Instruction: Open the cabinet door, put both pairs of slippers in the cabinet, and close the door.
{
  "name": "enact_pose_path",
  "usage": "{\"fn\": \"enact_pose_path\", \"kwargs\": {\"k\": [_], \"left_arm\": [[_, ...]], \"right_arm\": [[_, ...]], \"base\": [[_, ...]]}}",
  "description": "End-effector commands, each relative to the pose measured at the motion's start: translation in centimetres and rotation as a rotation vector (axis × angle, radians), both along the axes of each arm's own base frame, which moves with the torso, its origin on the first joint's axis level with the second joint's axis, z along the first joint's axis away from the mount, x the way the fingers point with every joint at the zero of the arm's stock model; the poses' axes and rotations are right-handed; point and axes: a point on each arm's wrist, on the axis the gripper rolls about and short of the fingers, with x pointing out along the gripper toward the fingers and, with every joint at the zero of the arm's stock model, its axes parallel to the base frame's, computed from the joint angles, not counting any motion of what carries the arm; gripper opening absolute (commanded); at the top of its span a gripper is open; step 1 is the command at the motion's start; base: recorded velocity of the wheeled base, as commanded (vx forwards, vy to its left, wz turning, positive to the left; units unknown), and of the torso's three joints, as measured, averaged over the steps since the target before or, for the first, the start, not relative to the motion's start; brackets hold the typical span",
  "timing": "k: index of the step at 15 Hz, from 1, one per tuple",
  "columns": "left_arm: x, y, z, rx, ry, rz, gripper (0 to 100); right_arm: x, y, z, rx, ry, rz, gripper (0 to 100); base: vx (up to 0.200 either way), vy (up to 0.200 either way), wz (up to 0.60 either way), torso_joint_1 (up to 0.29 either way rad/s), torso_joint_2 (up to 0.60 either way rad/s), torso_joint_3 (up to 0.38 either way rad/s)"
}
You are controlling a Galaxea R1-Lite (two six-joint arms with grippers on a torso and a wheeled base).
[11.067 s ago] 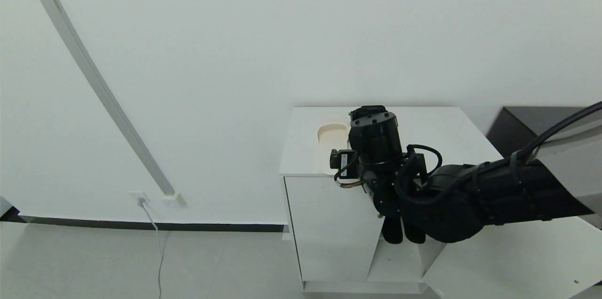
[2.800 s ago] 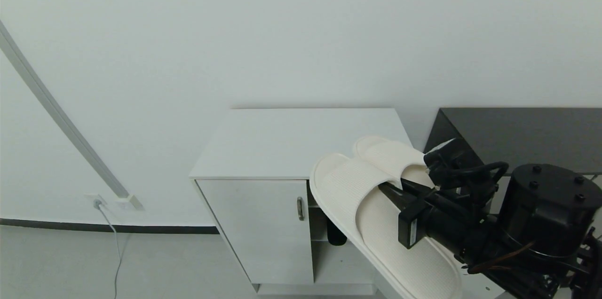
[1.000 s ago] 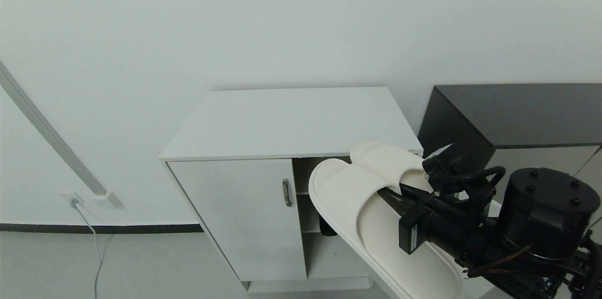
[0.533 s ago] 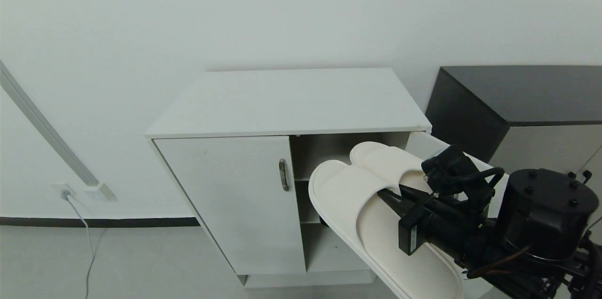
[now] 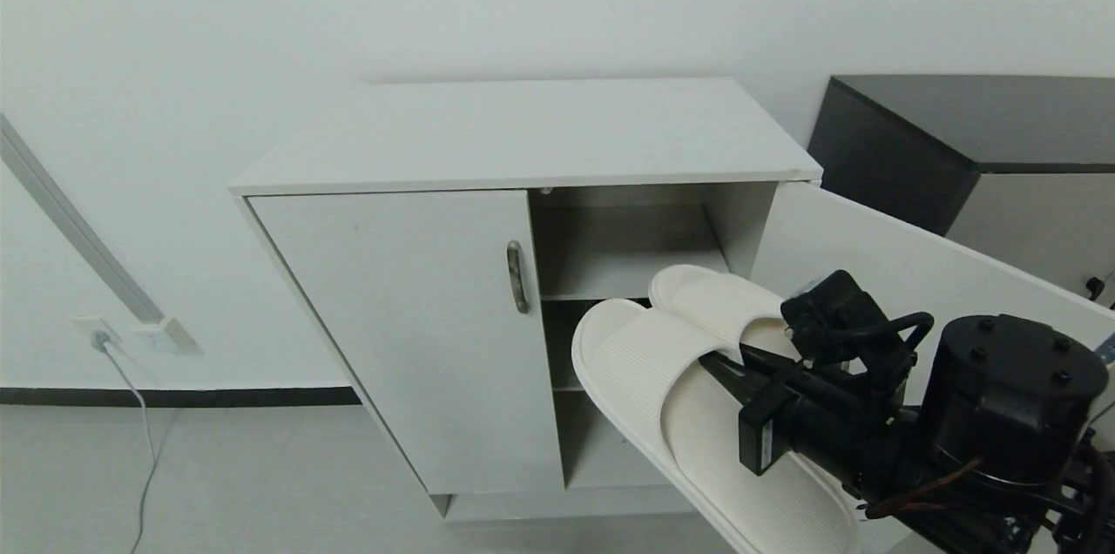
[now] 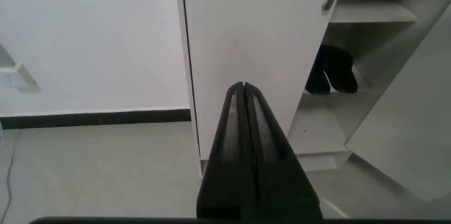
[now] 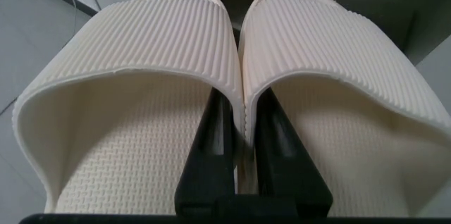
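R gripper (image 7: 239, 122) pinches cream ribbed slippers (image 5: 649, 358) by inner edges, toes fwd, near open R bay. L gripper (image 6: 243, 90) pressed shut, low before closed L door (image 5: 409, 319). Vs 0.5 s ago: camera nearer cabinet (image 5: 540, 131), grip same. Toes between L door edge and swung-out R door (image 5: 871, 249); black pair (image 6: 333, 69) on lower shelf.

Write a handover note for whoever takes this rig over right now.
Left end effector: shut, empty, facing the cabinet.
Right end effector: shut on the white slippers, held in front of the open compartment.
Done: right door open; black slippers on a lower shelf inside.
Left: set the white slippers inside, release, close the door.
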Motion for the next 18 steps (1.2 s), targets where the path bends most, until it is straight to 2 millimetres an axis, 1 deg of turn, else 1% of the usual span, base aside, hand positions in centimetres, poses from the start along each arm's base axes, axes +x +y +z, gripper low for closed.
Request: {"fn": "enact_pose_path", "kwargs": {"k": [1,10,15,18], "left_arm": [[0.0,0.0,0.0,0.0,0.0,0.0,0],[0.0,0.0,0.0,-0.002,0.0,0.0,0],[0.0,0.0,0.0,0.0,0.0,-0.002,0],[0.0,0.0,0.0,0.0,0.0,-0.002,0]], "right_arm": [[0.0,0.0,-0.06,-0.002,0.001,0.0,0],[-0.09,-0.04,-0.2,-0.006,0.005,0.002,0],[-0.08,-0.02,-0.24,-0.007,0.006,0.002,0],[-0.09,-0.04,-0.28,-0.008,0.008,0.003,0]], "base": [[0.0,0.0,0.0,-0.159,0.49,0.325],[0.0,0.0,0.0,-0.121,0.47,0.348],[0.0,0.0,0.0,-0.031,0.44,0.405],[0.0,0.0,0.0,0.001,0.16,0.162]]}}
